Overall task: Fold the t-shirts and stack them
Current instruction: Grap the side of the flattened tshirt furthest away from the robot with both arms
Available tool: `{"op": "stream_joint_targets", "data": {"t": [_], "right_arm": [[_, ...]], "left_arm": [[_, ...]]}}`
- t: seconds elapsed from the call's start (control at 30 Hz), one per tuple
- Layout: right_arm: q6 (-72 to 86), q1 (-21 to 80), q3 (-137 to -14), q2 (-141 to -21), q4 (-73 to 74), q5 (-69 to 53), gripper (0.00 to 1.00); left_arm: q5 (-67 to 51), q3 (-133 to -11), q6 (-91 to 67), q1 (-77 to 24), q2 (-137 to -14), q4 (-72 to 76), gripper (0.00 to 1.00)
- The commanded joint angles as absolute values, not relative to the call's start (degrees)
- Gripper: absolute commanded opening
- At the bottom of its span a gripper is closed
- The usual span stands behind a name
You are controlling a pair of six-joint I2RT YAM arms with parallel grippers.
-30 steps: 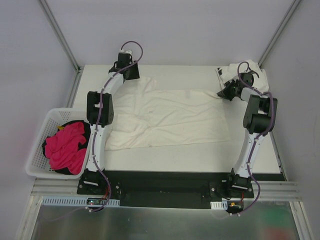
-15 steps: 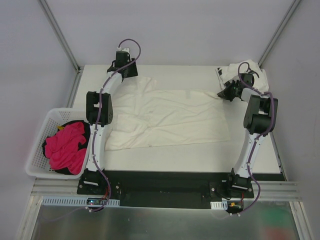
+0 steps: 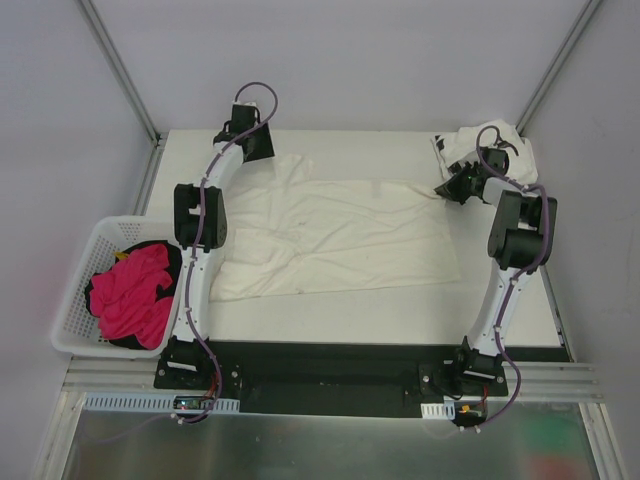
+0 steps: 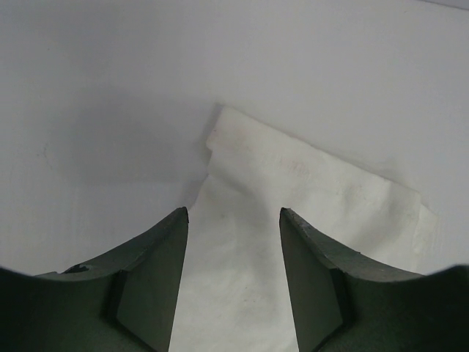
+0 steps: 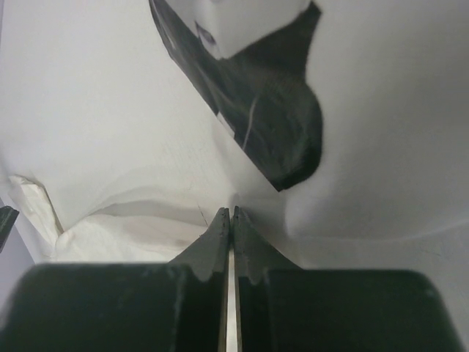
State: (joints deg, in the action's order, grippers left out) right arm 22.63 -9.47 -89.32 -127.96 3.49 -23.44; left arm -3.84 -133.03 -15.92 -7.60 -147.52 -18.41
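The cream-white t-shirt (image 3: 335, 235) lies spread out in the middle of the table. Its back left sleeve (image 4: 308, 183) shows under my left gripper (image 4: 233, 216), which hovers open above it with only cloth seen between the fingers. In the top view that left gripper (image 3: 258, 145) is at the shirt's back left end. A second t-shirt, white with black print (image 3: 482, 143), is crumpled at the back right. My right gripper (image 5: 231, 214) is shut, and folds of white cloth run into its tips at the cream shirt's back right corner (image 3: 436, 188). The black print (image 5: 267, 110) lies just beyond.
A white basket (image 3: 72, 305) holding pink cloth (image 3: 130, 290) over something black stands off the table's left side. Metal frame posts rise at the back corners. The table's right edge runs close to the right arm.
My left gripper has barely moved and is still over the sleeve. The right gripper has hardly moved. The shirt lies much as before.
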Motion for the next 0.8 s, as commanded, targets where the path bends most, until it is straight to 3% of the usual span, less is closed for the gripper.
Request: {"op": "stream_joint_targets", "data": {"t": [0.0,0.33,0.77], "right_arm": [[22.9,-10.1,-87.8,-123.8,4.0,-23.6,0.01],[24.3,-10.5,-84.8,-121.2,1.8,-25.2,0.01],[25.3,-11.2,-83.5,-119.4,0.6,-26.5,0.01]], "left_arm": [[-2.2,-135.8,-18.1,-6.6,-147.8,-23.8,0.52],[-8.7,-141.4,-23.0,-5.6,-151.3,-22.9,0.62],[-12.4,-141.8,-17.6,-6.0,-152.2,-12.9,0.56]]}}
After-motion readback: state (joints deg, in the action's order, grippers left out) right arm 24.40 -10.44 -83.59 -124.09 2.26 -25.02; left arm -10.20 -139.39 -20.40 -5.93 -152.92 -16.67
